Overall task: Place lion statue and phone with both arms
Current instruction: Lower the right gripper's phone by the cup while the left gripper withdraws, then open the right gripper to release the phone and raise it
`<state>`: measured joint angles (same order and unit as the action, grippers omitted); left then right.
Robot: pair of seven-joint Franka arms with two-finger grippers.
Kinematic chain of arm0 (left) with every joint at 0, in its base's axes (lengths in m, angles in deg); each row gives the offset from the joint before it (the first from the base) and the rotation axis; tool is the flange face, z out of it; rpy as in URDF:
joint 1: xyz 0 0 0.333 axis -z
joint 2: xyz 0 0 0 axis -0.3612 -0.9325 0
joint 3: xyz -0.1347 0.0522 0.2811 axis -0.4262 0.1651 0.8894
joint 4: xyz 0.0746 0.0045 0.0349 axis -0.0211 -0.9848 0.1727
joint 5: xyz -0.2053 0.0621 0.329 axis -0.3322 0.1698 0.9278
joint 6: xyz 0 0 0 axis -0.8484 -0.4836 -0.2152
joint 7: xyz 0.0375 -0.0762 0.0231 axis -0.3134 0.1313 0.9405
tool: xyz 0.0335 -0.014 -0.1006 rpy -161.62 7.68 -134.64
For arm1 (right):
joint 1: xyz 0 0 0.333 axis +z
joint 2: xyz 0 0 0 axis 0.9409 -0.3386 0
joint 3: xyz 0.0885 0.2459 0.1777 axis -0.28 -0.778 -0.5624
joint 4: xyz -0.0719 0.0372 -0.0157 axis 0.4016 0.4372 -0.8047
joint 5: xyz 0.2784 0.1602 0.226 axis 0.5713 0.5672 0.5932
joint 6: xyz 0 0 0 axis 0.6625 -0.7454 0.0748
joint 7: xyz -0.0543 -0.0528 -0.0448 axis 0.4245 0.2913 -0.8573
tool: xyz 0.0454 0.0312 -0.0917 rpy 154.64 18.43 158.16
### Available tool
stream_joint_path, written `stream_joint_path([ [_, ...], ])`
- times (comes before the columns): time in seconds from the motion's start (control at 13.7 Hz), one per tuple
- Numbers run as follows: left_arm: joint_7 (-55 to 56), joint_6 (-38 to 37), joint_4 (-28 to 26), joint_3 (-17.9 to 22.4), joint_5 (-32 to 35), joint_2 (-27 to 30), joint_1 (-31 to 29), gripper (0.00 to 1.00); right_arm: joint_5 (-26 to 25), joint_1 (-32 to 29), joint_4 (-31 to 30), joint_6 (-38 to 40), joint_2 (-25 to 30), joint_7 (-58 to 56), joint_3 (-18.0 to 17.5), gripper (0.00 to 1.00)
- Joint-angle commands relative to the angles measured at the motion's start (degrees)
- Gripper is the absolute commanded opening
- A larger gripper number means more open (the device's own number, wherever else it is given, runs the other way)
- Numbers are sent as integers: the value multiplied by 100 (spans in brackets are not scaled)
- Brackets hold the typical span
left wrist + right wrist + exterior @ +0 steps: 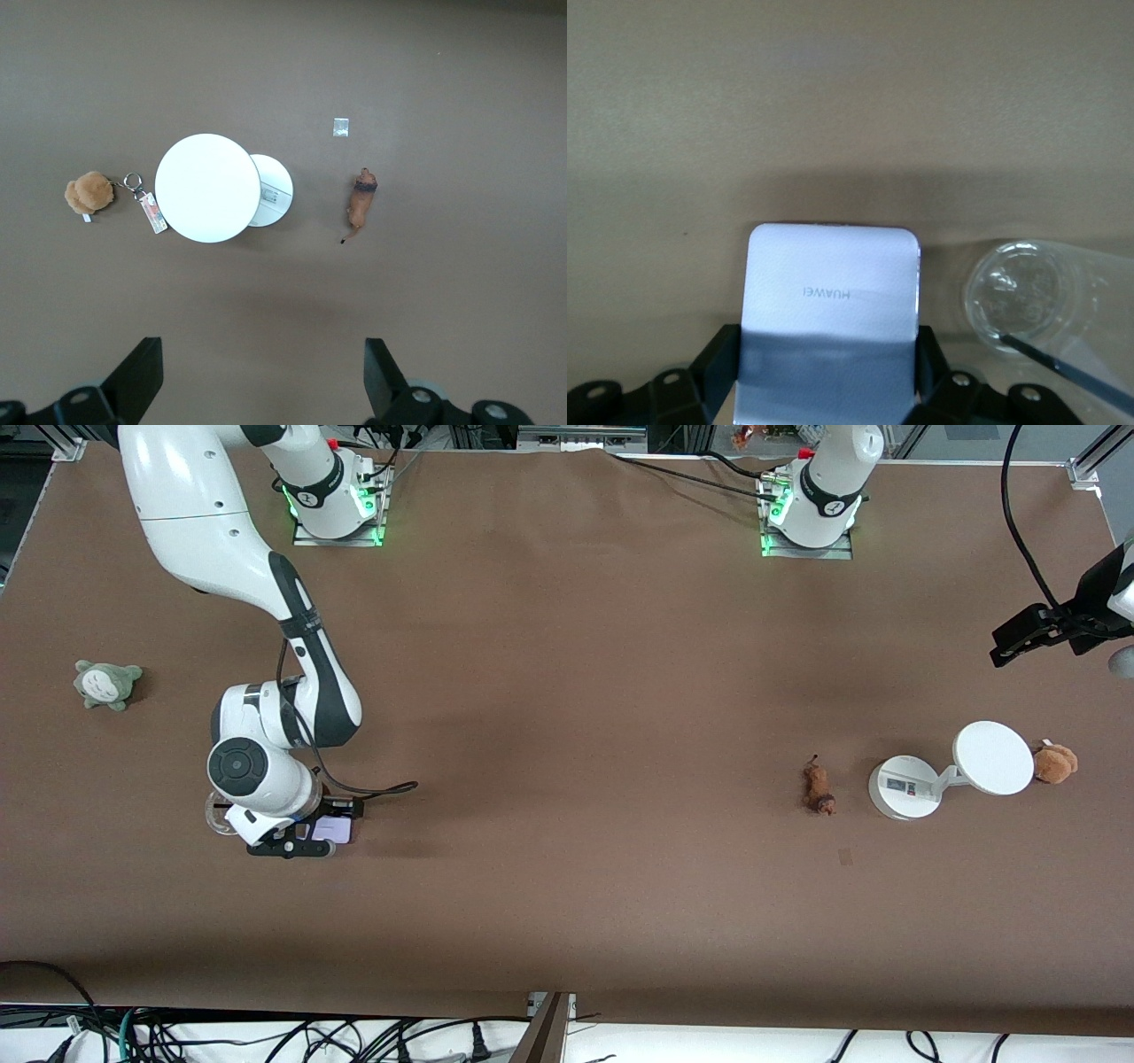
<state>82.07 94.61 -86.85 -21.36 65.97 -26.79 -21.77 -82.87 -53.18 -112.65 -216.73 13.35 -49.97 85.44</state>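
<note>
The phone, a pale lavender-white rectangle with rounded corners, sits between the fingers of my right gripper, which press on its two side edges. In the front view the right gripper holds the phone low at the table, toward the right arm's end. The lion statue, slim and reddish-brown, lies on the table toward the left arm's end and also shows in the left wrist view. My left gripper is open and empty, high over the table near its end.
A white round stand with a disc stands beside the lion statue, with a tan plush toy next to it. A clear plastic cup lies beside the phone. A grey-green plush lies at the right arm's end.
</note>
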Motion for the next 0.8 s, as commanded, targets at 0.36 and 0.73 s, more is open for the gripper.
stream_joint_path([
  [0.36,23,-319,197,-110,-201,-75,-46,100,91,344,54,5,314,312,-81,100],
  [0.73,14,-328,179,-110,-210,-75,-46,100,21,451,1229,1848,832,269,-37,100],
])
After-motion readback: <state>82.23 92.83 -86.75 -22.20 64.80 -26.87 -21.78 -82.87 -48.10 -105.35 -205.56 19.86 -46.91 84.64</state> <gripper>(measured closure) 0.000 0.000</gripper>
